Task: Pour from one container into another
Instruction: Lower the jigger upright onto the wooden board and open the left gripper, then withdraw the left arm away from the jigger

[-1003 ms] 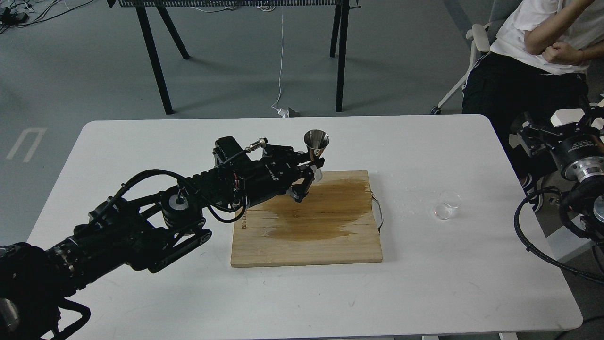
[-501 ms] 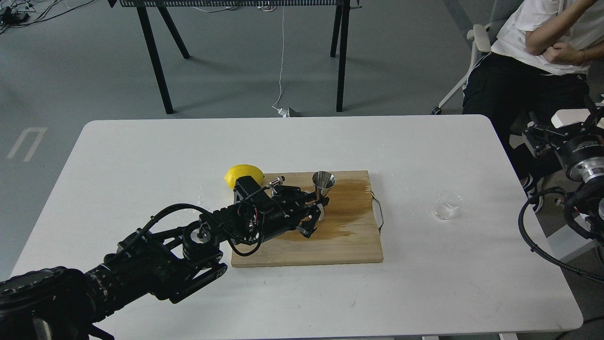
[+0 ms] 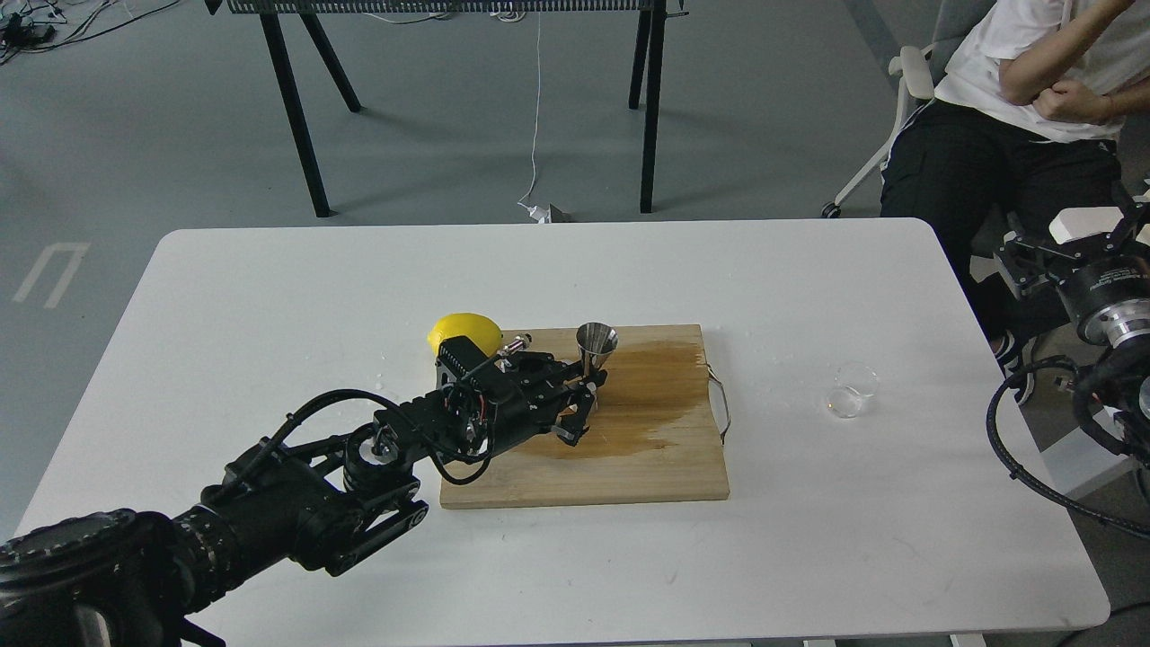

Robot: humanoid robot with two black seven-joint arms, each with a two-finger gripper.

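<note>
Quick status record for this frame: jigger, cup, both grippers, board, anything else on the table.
jigger: upright, mouth up, over the cutting board
left gripper: shut on jigger at its lower half
clear cup: on table, right of board, not held
right gripper: off the table's right edge, state unclear
cutting board: large wet stain
lemon: at board's far left corner

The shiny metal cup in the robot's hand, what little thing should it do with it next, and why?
Probably set the jigger down upright on the wooden board and let go. The left gripper holds it by its lower half just over the wet board, and the clear cup sits far off on the table's right side.
</note>
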